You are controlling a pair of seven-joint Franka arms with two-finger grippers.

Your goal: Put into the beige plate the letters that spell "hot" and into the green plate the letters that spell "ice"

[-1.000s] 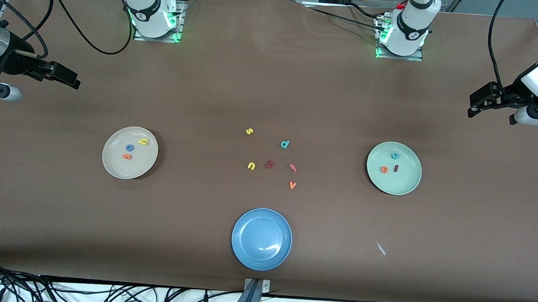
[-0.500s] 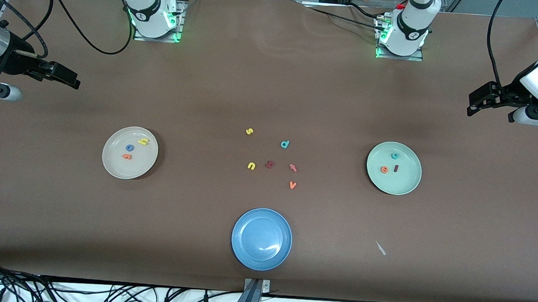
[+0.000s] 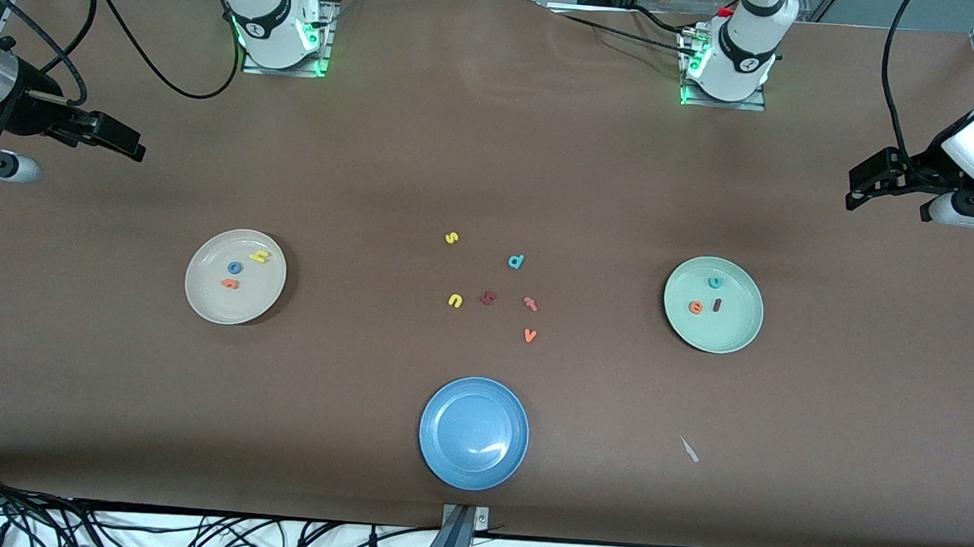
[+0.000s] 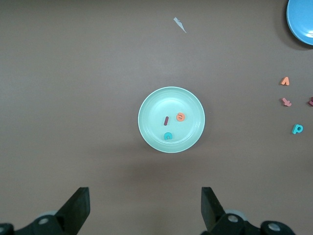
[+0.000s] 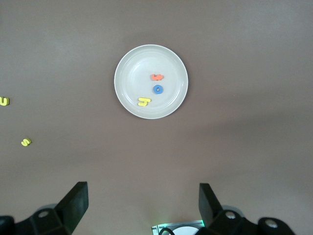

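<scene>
Two claws hung wide open and empty over the tabletop ends: left claw at one o'clock from green plate holding i, c, e; right claw at eleven o'clock from beige plate holding h, o, t. Seemed complete.

beige plate cream | green plate mint | spare plate blue
</scene>
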